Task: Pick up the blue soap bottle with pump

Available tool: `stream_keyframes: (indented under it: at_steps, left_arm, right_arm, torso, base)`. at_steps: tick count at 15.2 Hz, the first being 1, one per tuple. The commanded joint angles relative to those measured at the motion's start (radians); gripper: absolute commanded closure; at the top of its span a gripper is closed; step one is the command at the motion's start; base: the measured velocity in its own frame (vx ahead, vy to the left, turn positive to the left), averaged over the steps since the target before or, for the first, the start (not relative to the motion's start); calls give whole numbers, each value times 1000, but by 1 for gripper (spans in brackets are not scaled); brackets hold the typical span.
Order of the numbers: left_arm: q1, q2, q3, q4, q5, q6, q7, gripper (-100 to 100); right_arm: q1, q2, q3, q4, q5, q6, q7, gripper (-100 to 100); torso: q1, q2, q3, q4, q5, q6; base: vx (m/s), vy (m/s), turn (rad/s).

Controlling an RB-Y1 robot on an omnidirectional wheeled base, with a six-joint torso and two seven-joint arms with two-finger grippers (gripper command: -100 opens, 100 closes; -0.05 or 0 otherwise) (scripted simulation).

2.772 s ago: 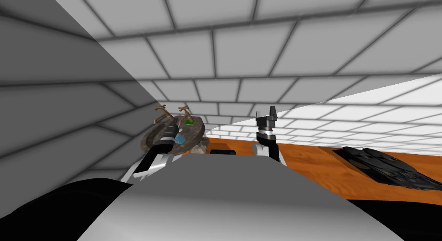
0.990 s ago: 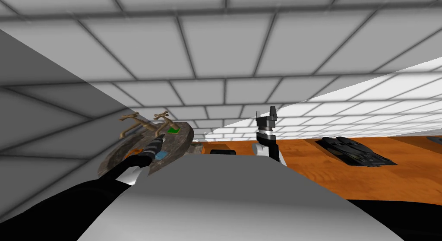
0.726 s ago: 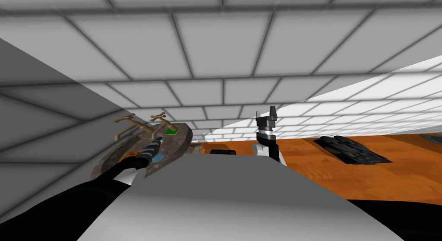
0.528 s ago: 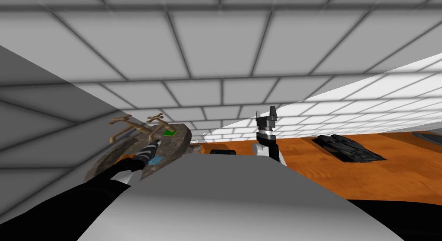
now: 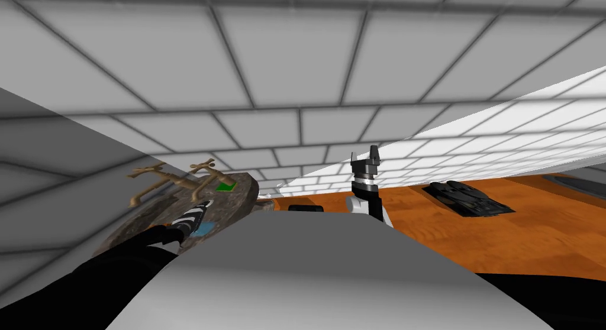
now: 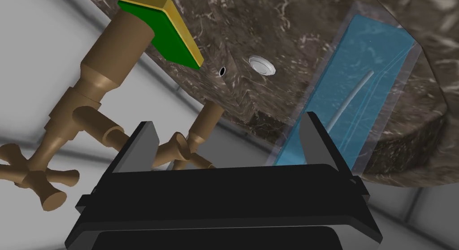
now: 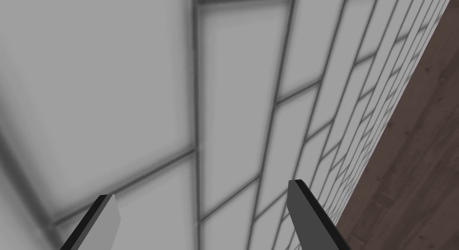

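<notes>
The blue soap bottle (image 6: 358, 77) is a clear blue block with a thin tube inside. It rests in a dark marble basin (image 6: 287, 32), and in the head view it is a small blue patch (image 5: 205, 229). My left gripper (image 6: 228, 125) is open just above the basin. The bottle lies beside and partly behind one of its fingers (image 6: 316, 140), not between the two. Nothing sits between the fingers. My right gripper (image 5: 364, 156) is raised upright in front of my chest, with its fingers (image 7: 298, 202) open and empty.
Brass cross-handled taps (image 6: 89, 99) stand at the basin's rim close to my left hand. A green and yellow sponge (image 6: 163, 30) lies past them, near a white drain (image 6: 262, 65). An orange wooden floor (image 5: 473, 235) runs right, carrying a flat black item (image 5: 468, 198). Tiled walls close behind.
My view has swung, so the basin slid left and the flat black item drew nearer the middle. My left arm has reached lower over the basin. The right arm has kept its pose.
</notes>
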Motion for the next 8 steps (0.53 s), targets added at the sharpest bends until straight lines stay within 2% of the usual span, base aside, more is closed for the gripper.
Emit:
stream_keyframes:
  at_steps: [1,2,3,5,6,8]
  left_arm:
    - [13,0,14,-16,9,50,2,-100]
    - [13,0,14,-16,9,51,2,-100]
    - [35,0,39,-24,28,86,-2,-100]
    - [35,0,39,-24,28,109,-2,-100]
    - [56,-1,63,-33,46,137,-6,-100]
    - [56,-1,63,-33,46,165,-6,-100]
  right_arm:
    - [0,0,0,0,0,0,0,0]
    - [0,0,0,0,0,0,0,0]
    - [0,0,0,0,0,0,0,0]
    - [0,0,0,0,0,0,0,0]
    - [0,0,0,0,0,0,0,0]
    - [0,0,0,0,0,0,0,0]
  torso:
    - [0,0,0,0,0,0]
    - [0,0,0,0,0,0]
    - [1,1,1,0,0,0]
    - [1,1,1,0,0,0]
    - [1,1,1,0,0,0]
    - [1,1,1,0,0,0]
  base:
    - [34,-4,-28]
    - [18,-1,1]
    - [28,-3,-76]
    - [32,1,-45]
    - [32,1,-58]
    - [33,4,-42]
